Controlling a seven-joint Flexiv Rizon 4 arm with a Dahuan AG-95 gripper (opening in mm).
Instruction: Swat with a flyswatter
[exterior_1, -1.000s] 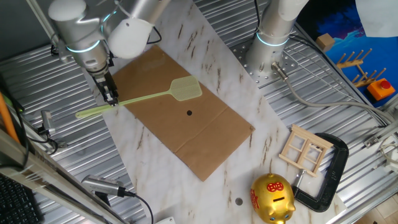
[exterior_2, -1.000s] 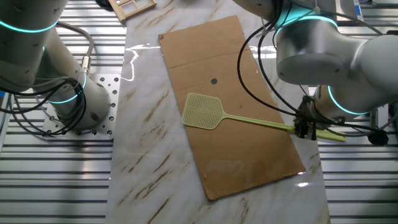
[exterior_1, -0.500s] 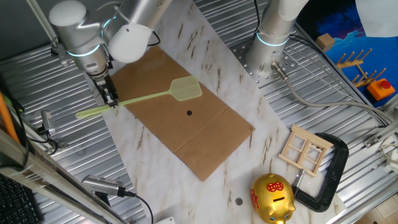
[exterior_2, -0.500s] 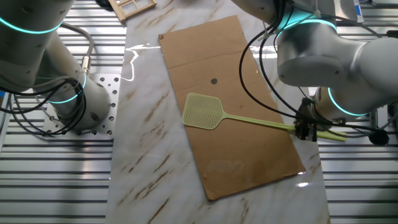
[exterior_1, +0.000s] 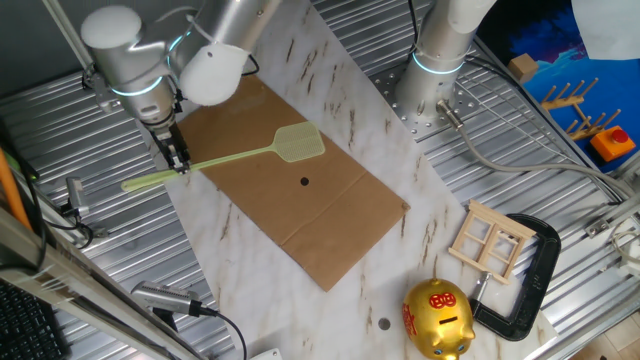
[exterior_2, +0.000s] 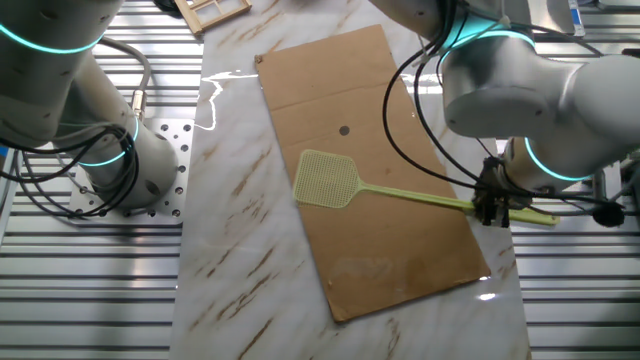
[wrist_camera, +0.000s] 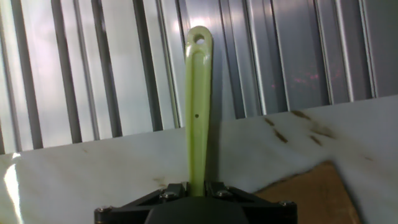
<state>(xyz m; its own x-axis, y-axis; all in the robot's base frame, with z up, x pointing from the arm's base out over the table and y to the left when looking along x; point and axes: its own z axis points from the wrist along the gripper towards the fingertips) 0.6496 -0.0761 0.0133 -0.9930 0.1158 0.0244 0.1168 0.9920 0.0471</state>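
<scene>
The pale yellow-green flyswatter (exterior_1: 240, 154) lies over a brown cardboard sheet (exterior_1: 300, 215), its mesh head (exterior_1: 299, 145) just above a small dark spot (exterior_1: 304, 182). My gripper (exterior_1: 179, 160) is shut on the thin handle near its tail end. In the other fixed view the gripper (exterior_2: 490, 207) holds the handle at the right, with the head (exterior_2: 326, 179) at centre and the spot (exterior_2: 344, 129) beyond it. The hand view shows the handle end (wrist_camera: 198, 93) with its hang hole sticking out from between my closed fingers (wrist_camera: 176, 190), over the marble edge.
A second robot base (exterior_1: 430, 75) stands at the back. A gold piggy bank (exterior_1: 437, 318), a small wooden frame (exterior_1: 490, 240) and a black clamp (exterior_1: 535, 275) sit at the front right. Ribbed metal table (exterior_1: 90, 230) surrounds the marble slab (exterior_1: 215, 250).
The arm's upper joints have shifted slightly; the gripper and flyswatter stay almost in the same place.
</scene>
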